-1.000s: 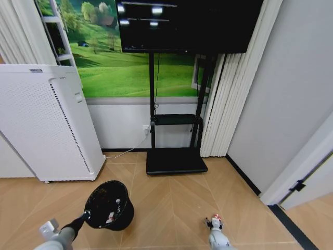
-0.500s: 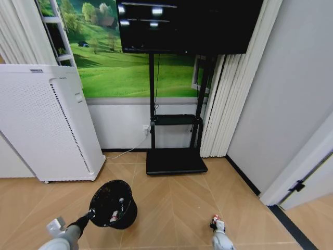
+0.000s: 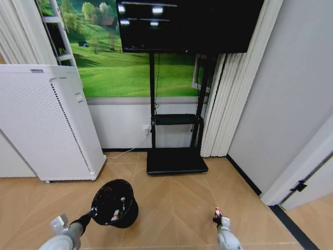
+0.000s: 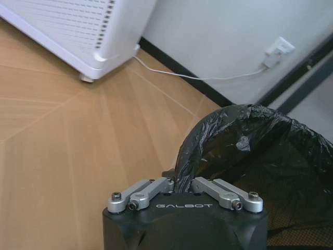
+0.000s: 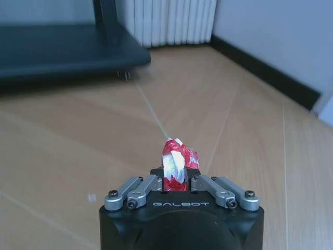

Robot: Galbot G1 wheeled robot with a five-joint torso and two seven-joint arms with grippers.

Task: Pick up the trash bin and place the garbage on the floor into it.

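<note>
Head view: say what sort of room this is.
Probably a lounge or meeting room indoors: a big dark screen on a floor stand, a white air purifier against the wall, a meadow mural, and wood flooring.

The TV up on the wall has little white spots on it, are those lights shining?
Head view: yes, the bright patches on the dark TV screen are glare, most likely reflected room lights. Head view again: the walls and door frame lean outward, a wide-lens bend. Right wrist view: the floor far off looks soft.
</note>
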